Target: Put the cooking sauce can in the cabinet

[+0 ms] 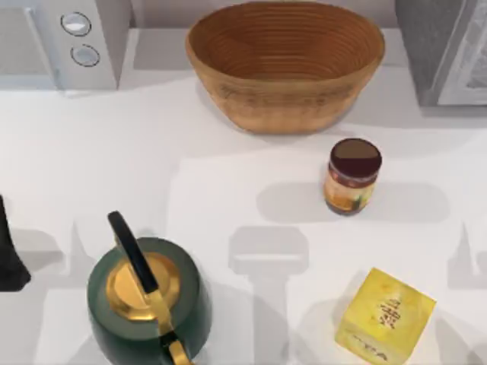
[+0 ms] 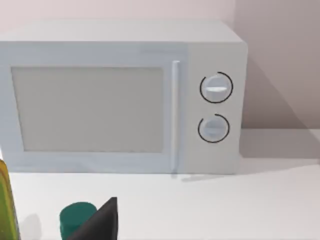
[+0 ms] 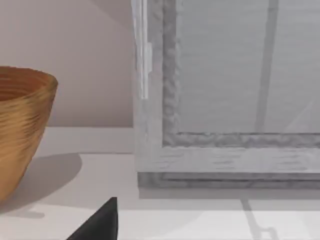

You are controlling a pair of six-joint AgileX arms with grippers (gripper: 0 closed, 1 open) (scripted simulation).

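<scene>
Maroon-topped, yellow-labelled cooking sauce can point(image 1: 353, 176) stands upright between woven basket point(image 1: 285, 65) and yellow box point(image 1: 385, 315); grey speckled cabinet point(image 1: 441, 49) closed; jaw positions cannot be told.

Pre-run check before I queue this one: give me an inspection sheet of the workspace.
Surface: white table, arm shadows across it, no spills.
Job's things: cooking sauce can upright, right of centre, in front of the basket, untouched. Cabinet at the far right corner, door panel looks closed.
Clutter: wicker basket far centre; green kettle near left; yellow box near right; microwave far left.
Grippers: left gripper faces the microwave; right gripper faces the cabinet; neither holds anything seen.
Cables: nothing seen.
Surroundings: plain wall behind the table.
</scene>
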